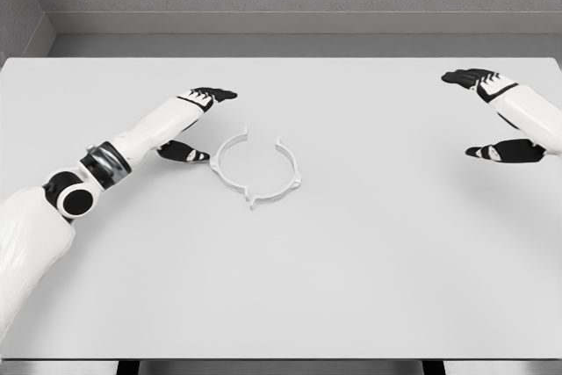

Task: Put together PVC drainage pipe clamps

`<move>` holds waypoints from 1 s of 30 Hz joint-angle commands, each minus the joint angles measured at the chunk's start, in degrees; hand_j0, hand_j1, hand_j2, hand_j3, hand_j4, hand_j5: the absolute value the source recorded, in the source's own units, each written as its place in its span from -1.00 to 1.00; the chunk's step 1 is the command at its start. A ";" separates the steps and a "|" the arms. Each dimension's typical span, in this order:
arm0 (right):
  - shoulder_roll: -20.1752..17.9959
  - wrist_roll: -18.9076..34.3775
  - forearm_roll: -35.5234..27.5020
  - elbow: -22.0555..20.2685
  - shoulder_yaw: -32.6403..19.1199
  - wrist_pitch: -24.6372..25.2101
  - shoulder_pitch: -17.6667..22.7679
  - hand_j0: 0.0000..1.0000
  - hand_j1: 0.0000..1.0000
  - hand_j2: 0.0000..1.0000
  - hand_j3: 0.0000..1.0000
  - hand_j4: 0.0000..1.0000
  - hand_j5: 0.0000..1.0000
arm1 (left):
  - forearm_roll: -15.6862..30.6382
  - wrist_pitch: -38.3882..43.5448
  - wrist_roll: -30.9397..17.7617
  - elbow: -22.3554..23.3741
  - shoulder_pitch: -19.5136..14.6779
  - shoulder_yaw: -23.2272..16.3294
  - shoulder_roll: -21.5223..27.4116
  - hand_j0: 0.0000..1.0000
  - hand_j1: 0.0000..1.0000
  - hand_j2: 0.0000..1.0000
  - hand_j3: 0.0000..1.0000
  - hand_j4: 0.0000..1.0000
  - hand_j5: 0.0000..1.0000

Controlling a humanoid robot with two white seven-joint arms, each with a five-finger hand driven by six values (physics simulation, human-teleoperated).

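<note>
A white worktop fills most of the head view, bounded at the back by a grey wall.

One task item is present: a white pipe clamp, lying flat on the worktop left of centre. It consists of two thin curved halves that together form a ring. A gap is visible at the top of the ring, between the two upper ends. Small outward lugs show at the upper ends, at the right side and at the bottom, where the halves meet. Whether the halves are locked together at the bottom joint cannot be determined.

The left hand enters from the lower left on a white arm with a black and metallic wrist joint. It is positioned just beside the clamp on the ring's left side. Its dark fingers extend forward above and behind the ring, and its thumb points toward the ring's left edge. The thumb tip is very close to the clamp; contact cannot be confirmed. The hand is spread and has hold of nothing.

The right hand is at the far right edge, well apart from the clamp. Its fingers are extended to the left, the thumb is set apart below, and it holds nothing.
</note>
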 commanded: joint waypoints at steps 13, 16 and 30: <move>0.19 0.22 -0.15 -0.01 0.09 0.11 0.00 1.00 1.00 1.00 1.00 1.00 1.00 | 0.18 0.02 0.03 0.00 0.18 0.05 -1.35 1.00 1.00 1.00 1.00 1.00 1.00; 0.19 0.22 -0.15 0.08 0.09 0.11 0.00 1.00 1.00 1.00 1.00 1.00 1.00 | 0.18 0.02 0.03 -0.18 0.26 0.05 -1.52 1.00 1.00 1.00 1.00 1.00 1.00; 0.19 0.30 -0.07 0.61 0.00 0.11 0.00 1.00 1.00 1.00 1.00 1.00 1.00 | 0.18 0.02 0.03 -0.62 0.70 -0.03 -2.32 1.00 1.00 1.00 1.00 1.00 1.00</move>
